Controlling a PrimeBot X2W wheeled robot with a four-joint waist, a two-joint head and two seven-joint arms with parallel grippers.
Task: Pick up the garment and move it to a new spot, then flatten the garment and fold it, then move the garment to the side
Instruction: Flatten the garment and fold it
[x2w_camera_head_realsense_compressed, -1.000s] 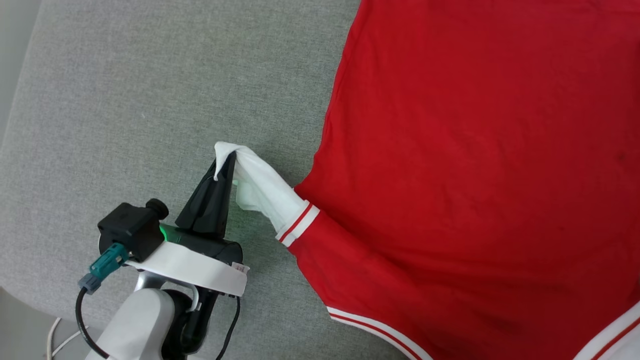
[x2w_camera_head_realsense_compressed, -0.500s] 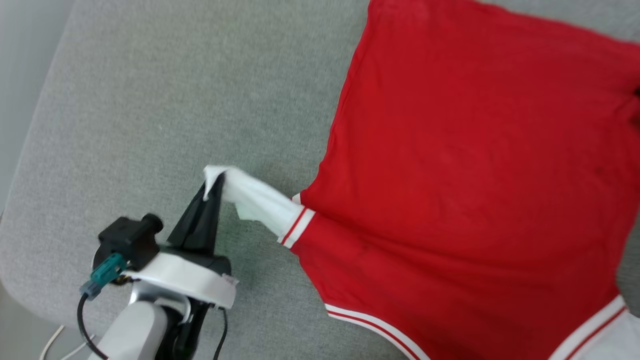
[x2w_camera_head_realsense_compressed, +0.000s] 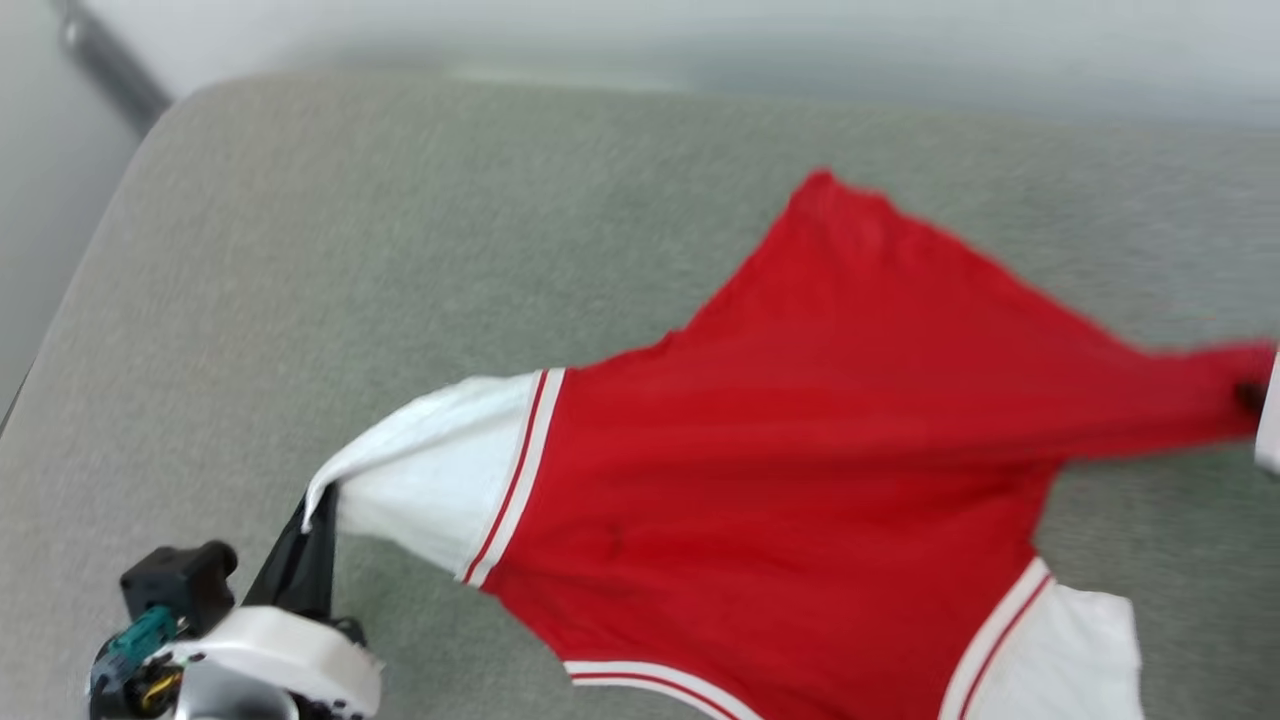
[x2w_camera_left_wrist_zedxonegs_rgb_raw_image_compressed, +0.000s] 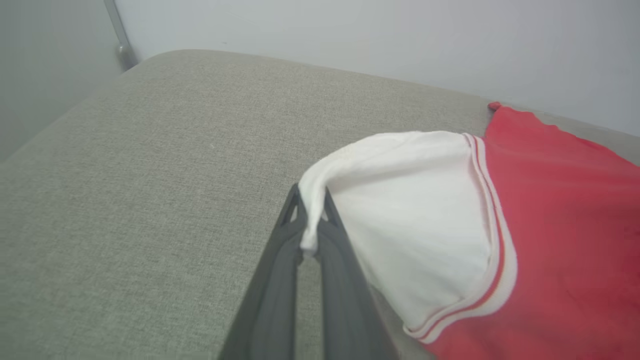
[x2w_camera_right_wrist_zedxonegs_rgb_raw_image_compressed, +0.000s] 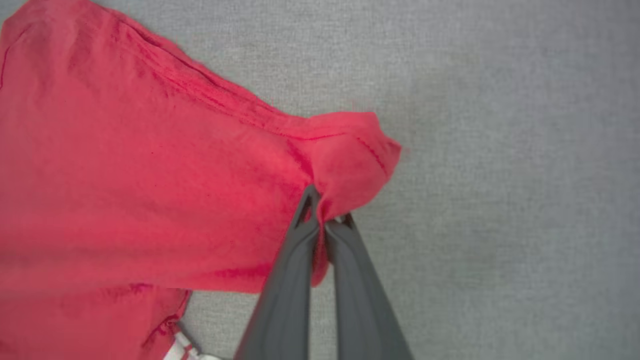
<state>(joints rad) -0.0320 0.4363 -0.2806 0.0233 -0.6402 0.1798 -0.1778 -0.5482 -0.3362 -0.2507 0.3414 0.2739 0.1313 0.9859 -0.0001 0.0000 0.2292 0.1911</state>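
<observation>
step 1 pick+move: prob. underway | garment (x2w_camera_head_realsense_compressed: 800, 450) strung btw arms over grey cushion (x2w_camera_head_realsense_compressed: 350, 250) | L gripper (x2w_camera_left_wrist_zedxonegs_rgb_raw_image_compressed: 311, 200) clamps white sleeve (x2w_camera_left_wrist_zedxonegs_rgb_raw_image_compressed: 415, 225) edge | R gripper (x2w_camera_right_wrist_zedxonegs_rgb_raw_image_compressed: 325, 212) pinches red corner (x2w_camera_right_wrist_zedxonegs_rgb_raw_image_compressed: 350, 150) | nothing folded yet | todo: flatten, fold, move aside

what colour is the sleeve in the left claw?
White sleeve, with red-and-white striped trim at the seam. Left wrist view shows it best.

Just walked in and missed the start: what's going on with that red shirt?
The robot holds the garment at two places over the grey padded surface. Its left gripper is shut on the edge of a white sleeve; its right gripper is shut on a red corner. The cloth is pulled taut between them.
</observation>
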